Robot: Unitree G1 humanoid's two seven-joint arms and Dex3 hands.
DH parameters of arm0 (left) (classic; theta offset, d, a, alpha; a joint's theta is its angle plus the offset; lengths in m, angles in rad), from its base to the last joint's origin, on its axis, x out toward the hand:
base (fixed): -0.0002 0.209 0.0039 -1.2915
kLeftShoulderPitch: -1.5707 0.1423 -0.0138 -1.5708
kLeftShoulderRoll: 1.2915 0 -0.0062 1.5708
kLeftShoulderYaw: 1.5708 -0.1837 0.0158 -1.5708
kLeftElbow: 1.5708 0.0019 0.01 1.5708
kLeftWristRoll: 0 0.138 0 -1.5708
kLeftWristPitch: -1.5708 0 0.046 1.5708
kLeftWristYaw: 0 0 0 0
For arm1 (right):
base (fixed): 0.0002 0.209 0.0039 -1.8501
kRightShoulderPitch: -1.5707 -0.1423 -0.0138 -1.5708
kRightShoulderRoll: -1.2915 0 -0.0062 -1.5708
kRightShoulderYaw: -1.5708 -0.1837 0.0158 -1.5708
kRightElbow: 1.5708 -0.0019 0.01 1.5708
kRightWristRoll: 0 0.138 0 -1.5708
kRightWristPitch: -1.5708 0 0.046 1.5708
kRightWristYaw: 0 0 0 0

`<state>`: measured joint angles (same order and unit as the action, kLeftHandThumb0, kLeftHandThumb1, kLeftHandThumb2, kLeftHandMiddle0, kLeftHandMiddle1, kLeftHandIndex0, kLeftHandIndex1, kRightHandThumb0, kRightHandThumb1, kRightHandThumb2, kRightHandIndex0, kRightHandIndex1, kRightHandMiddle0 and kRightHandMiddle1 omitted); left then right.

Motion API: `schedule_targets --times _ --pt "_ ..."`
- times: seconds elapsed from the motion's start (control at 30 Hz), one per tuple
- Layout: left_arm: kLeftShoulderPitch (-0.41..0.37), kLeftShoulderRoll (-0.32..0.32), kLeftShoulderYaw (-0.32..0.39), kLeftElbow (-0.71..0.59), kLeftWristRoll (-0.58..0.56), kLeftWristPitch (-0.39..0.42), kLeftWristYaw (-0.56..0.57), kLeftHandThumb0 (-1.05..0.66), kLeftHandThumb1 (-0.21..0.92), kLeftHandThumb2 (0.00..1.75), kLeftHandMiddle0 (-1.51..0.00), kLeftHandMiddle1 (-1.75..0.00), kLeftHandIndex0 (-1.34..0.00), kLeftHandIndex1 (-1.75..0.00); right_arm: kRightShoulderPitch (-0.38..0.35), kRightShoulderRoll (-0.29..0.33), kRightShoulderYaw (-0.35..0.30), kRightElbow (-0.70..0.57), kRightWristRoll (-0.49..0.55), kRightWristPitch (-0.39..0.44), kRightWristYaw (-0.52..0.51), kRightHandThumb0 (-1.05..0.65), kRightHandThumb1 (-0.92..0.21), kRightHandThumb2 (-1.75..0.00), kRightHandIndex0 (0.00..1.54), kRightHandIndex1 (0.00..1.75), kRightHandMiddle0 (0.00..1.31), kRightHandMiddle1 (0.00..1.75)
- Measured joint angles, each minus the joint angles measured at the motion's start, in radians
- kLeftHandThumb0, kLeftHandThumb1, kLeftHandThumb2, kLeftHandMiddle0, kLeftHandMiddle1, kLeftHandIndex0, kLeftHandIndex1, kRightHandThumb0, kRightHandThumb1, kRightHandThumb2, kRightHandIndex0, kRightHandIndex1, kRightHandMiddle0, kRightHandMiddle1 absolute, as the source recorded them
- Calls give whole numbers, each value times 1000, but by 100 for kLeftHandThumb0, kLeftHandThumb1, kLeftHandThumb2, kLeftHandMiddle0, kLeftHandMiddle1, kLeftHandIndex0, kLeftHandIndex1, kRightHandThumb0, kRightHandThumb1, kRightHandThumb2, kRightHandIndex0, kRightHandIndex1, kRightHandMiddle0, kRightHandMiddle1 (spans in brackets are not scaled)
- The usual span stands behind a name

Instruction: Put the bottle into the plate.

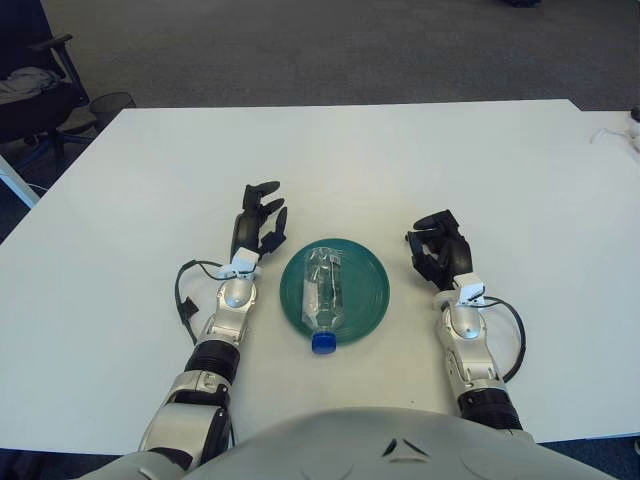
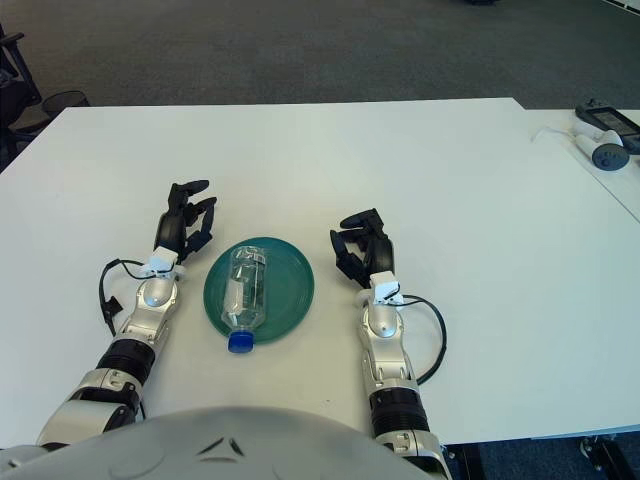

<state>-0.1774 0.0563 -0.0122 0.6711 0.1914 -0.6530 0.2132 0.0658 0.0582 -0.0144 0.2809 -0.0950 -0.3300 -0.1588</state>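
Clear plastic bottle, blue cap, no readable label, lying in round green plate. Left hand fingers spread, empty; right hand fingers loosely curled, empty.

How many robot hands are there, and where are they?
2. The left hand is on the left side of the green plate, fingers spread. The right hand is on the plate's right side, fingers relaxed. Neither holds the bottle lying on the plate.

The white table is viewed from the robot's head, forward and downward, by two closely spaced eyes sharing nearly the whole scene.
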Motion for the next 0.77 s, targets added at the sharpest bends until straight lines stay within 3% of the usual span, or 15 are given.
schedule_targets --times 0.3,0.7,0.77 --pt "-1 1 -1 2 -8 5 -7 -57 92 66 -46 -71 -4 -128 1 11 -13 1 4 -8 -14 0 -89 -40 41 131 31 166" --pt "-1 2 2 4 -37 13 -37 -61 92 70 -44 -69 -2 -120 0 32 -44 40 37 -131 -35 0 -89 -35 49 128 31 161" --pt "-1 2 3 4 -39 20 -37 -60 92 71 -43 -69 -2 -120 -2 34 -47 45 39 -136 -34 0 -85 -42 50 130 31 161"
